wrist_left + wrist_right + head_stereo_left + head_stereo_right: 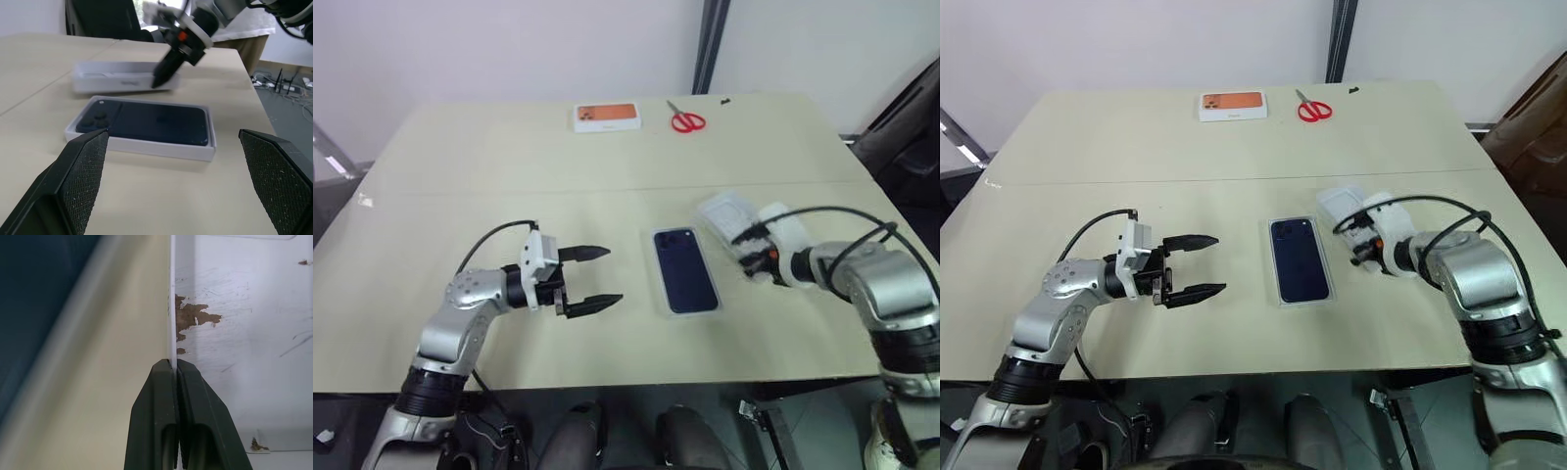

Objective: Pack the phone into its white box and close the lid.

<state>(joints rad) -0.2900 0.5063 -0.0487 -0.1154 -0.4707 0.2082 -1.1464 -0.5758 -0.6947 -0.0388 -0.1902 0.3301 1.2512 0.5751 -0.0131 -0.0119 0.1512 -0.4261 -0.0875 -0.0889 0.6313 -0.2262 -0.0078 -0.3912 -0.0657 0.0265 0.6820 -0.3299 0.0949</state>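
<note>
Fingers of the right gripper are pinched tight on the thin wall of the shallow white cardboard lid, while the left gripper hangs wide and empty at nine o'clock of the slim navy phone, which already lies in its shallow white box mid-way across the pale matte worktop. Carrying well probably means lifting the flimsy, scuffed lid level, from two o'clock of the box, then squaring its low walls over the base.

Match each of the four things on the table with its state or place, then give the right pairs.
Things:
1. phone
2. lid
3. scissors
4. left gripper

States:
A. red-handled, at the table's far edge
B. open, holding nothing
C. lying in the white box
D. wall pinched by the right gripper

Pairs: 1-C, 2-D, 3-A, 4-B
</note>
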